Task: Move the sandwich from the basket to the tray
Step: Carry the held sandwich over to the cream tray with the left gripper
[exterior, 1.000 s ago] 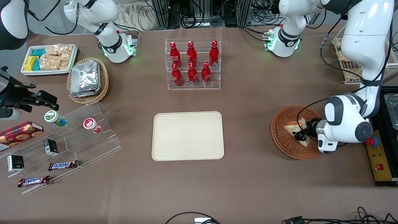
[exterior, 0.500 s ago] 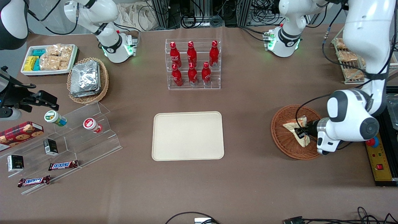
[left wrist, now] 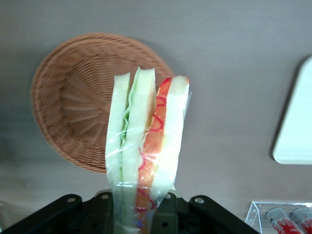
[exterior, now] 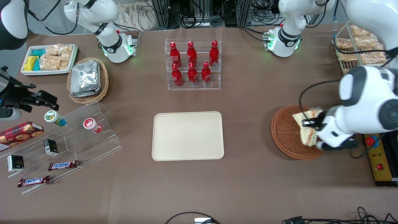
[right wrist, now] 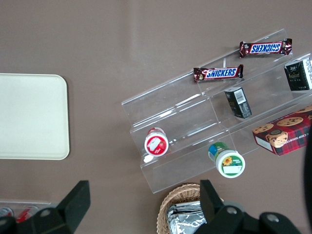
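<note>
The sandwich (exterior: 306, 127) hangs above the basket (exterior: 287, 137), lifted clear of the weave, with its long axis running out from the claw. From the wrist camera the sandwich (left wrist: 146, 156) shows edge-on, its slices standing on end side by side: pale bread, a green layer, then an orange-red one, all inside clear wrap. Its free tip points away from the fingers, toward the basket (left wrist: 73, 107) underneath. The gripper (exterior: 311, 123) sits over the part of the basket toward the working arm's end of the table, and its black fingers (left wrist: 105, 209) press on the wrapped end of the wedge from both sides, closed only as far as the sandwich's thickness allows. Nothing else touches the claw. The tray (exterior: 187, 136) lies flat in the middle of the table, well apart from the basket and toward the parked arm's end from it. A clear rack of red bottles (exterior: 192, 63) stands farther from the front camera than the tray.
</note>
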